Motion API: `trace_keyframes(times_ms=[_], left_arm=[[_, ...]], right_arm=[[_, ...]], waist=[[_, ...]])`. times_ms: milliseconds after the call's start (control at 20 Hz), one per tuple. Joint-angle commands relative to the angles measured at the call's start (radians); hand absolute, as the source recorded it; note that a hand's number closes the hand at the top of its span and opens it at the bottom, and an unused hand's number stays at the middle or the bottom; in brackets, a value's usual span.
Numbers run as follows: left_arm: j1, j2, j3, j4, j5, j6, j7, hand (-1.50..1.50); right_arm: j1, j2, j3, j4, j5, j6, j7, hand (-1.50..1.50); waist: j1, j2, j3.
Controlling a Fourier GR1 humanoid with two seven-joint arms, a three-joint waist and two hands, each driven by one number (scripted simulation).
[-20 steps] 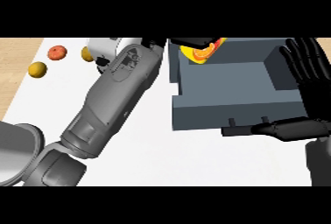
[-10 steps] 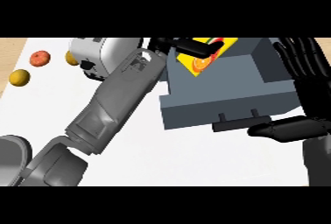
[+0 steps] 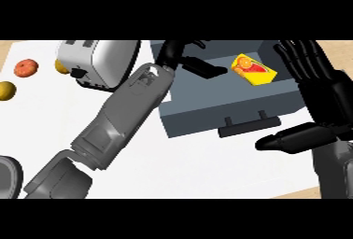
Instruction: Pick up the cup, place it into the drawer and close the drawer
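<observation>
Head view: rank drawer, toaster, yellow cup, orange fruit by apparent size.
1. drawer
2. toaster
3. yellow cup
4. orange fruit, close to the cup, so their order is unsure.

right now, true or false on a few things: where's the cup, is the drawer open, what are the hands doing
1. The cup lies inside the drawer. True.
2. The drawer is shut. False: it is open, with its inside showing.
3. The left hand is at the drawer's left rim, apart from the cup. True.
4. The right hand is curled round the cup. False: it is open at the drawer's right side.
5. The toaster stands right of the drawer. False: it stands to its left.
</observation>
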Motion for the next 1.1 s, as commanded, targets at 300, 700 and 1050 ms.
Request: trace_keyframes(times_ms=[300, 700, 1050], left_arm=[[0.039, 0.000, 0.040, -0.114, 0.202, -0.035, -0.150, -1.50], [0.007, 0.000, 0.066, -0.080, 0.282, 0.050, -0.221, -1.50], [0.039, 0.000, 0.078, -0.082, 0.333, 0.044, -0.265, -1.50]], right_arm=[[-0.035, 0.010, 0.155, 0.021, -0.186, 0.244, 0.039, 1.50], [0.012, -0.195, 0.266, -0.018, -0.044, 0.408, 0.170, -1.50], [0.095, -0.193, 0.360, -0.007, 0.360, 0.274, 0.070, -1.50]], waist=[[-0.002, -0.003, -0.002], [0.056, -0.023, -0.002], [0.131, -0.035, -0.001]])
